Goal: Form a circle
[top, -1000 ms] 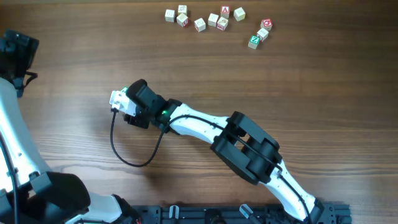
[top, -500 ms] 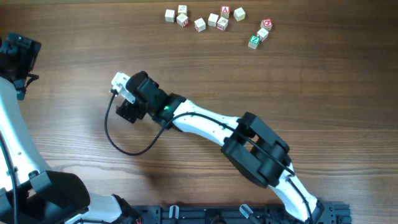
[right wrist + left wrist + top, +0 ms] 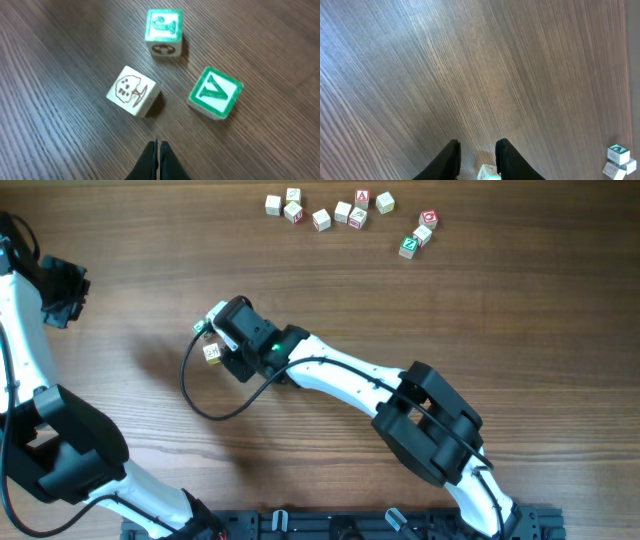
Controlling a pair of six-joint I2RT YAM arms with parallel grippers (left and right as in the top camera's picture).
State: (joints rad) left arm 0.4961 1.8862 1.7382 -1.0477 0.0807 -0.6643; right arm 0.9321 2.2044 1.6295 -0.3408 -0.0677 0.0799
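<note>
Wood-grain table fills the overhead view: the circle, only three cubes, lies left of centre under the right gripper, while loose cubes sit along the far edge, so most of the task looks undone. Left wrist view: the left gripper hangs slightly parted and empty. Right wrist view: the fingers are pressed together, grasping nothing. The cluster is a compact triangle with no long axis, its V cube skewed.

Overhead downward; only right wrist seemingly near table.
</note>
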